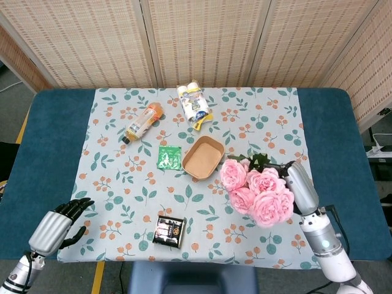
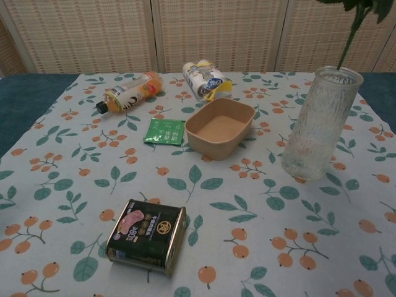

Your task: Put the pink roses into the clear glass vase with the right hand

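My right hand (image 1: pixel 300 184) grips a bunch of pink roses (image 1: pixel 257 190) and holds it in the air over the right half of the table. In the head view the blooms hide the clear glass vase. The chest view shows the vase (image 2: pixel 322 124) standing upright at the right. A green stem (image 2: pixel 349 37) slants down from the top edge to the vase's mouth; the blooms and the right hand are out of that frame. My left hand (image 1: pixel 58 223) rests at the table's near left corner, holding nothing, its fingers apart.
A brown paper bowl (image 1: pixel 203 157) stands just left of the vase. A green packet (image 1: pixel 168 157), an orange bottle (image 1: pixel 143 122) and a yellow-white package (image 1: pixel 194 104) lie further back. A dark tin (image 2: pixel 146 235) lies near the front edge.
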